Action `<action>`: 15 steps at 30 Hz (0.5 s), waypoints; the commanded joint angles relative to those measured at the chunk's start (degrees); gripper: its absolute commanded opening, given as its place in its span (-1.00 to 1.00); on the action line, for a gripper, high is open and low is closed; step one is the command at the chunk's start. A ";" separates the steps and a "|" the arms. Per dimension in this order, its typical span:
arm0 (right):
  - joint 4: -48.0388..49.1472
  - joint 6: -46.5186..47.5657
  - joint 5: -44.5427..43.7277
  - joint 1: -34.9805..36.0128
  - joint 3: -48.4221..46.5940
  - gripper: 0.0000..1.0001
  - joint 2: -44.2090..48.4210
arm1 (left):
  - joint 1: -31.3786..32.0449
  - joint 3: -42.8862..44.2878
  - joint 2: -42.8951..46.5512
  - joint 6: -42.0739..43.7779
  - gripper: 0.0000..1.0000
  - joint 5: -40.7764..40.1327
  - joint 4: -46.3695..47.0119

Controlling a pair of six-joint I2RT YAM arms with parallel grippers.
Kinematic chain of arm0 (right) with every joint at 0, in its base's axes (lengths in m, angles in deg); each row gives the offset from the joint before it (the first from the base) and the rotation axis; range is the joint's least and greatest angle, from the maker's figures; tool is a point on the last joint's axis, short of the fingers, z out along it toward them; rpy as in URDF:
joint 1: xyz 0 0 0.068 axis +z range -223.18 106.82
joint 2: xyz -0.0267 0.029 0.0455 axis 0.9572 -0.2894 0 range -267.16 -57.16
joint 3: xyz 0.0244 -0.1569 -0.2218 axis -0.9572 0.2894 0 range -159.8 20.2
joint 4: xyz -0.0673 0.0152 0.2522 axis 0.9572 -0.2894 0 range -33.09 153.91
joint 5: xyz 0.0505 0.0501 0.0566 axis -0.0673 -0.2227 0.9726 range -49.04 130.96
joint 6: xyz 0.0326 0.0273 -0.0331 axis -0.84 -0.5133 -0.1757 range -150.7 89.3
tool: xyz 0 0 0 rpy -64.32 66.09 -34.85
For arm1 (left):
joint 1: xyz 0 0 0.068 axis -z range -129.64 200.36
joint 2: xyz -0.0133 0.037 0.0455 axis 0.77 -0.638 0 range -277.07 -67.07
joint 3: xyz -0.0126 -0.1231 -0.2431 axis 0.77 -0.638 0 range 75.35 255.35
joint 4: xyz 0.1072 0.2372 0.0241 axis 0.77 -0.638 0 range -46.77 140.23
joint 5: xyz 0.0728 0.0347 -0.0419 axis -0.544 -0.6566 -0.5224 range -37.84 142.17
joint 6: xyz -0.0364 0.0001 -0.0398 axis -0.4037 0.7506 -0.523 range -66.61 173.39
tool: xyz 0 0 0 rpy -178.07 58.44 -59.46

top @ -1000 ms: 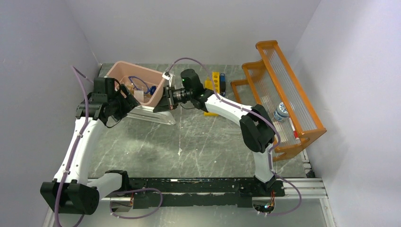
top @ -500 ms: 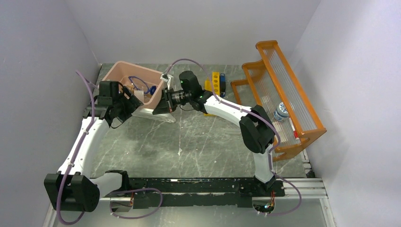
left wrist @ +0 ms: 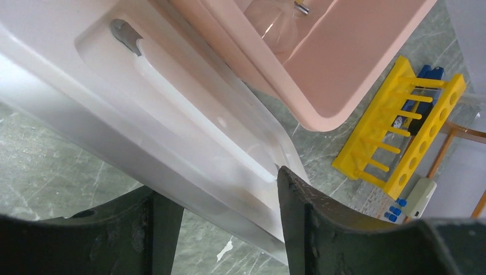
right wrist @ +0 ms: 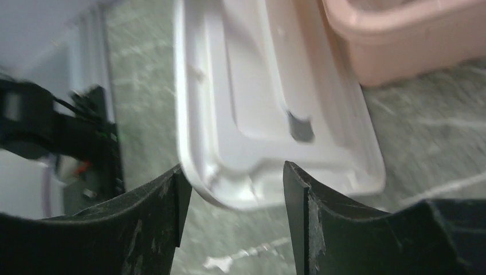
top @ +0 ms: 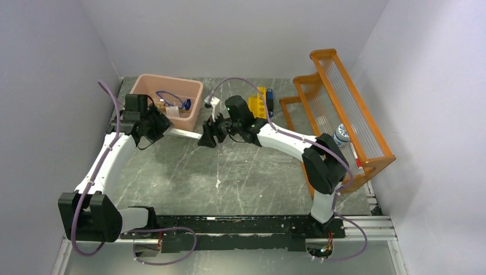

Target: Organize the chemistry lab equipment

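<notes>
Since the earlier frame the right gripper (top: 206,139) has opened wide, releasing the white lid (top: 186,134) just in front of the pink tub (top: 192,114). The left gripper (top: 163,127) straddles the lid; whether it grips is unclear. Blue-framed goggles (top: 172,101) lie inside the tub. The step in hand looks like lidding the tub, which next calls for both grippers to lift the lid onto it.

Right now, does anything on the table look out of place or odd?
Yes. The white lid is off the pink tub and sits by its near side, between the left gripper and the right gripper, so the tub stands open. A small white mark shows on the table.
</notes>
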State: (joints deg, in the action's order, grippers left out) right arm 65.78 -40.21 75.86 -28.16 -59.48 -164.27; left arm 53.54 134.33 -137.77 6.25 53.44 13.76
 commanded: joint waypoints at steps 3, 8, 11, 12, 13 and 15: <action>7.55 19.64 -6.19 0.41 10.78 0.27 6.60 | -0.32 3.09 -0.58 0.31 0.23 0.12 1.58; 13.70 22.86 -6.64 1.29 14.35 0.27 6.93 | -0.35 3.93 -0.76 -0.01 0.23 0.30 1.01; 18.84 23.24 -8.11 1.39 15.26 0.26 4.53 | -0.34 4.47 -0.82 0.12 0.23 0.13 0.81; 19.75 23.68 -8.29 1.39 15.08 0.24 3.39 | -0.36 4.69 -0.96 0.19 0.23 0.13 0.60; 20.54 24.08 -8.34 1.41 14.53 0.22 1.90 | -0.36 4.93 -1.09 0.28 0.23 0.19 0.42; 22.13 24.62 -8.19 1.44 14.05 -0.01 0.32 | -0.32 5.37 -1.19 0.47 0.23 0.22 0.03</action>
State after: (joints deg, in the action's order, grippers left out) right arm 81.15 -18.79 68.97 -26.92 -44.97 -160.27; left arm 53.54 136.96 -138.71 6.23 53.47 13.78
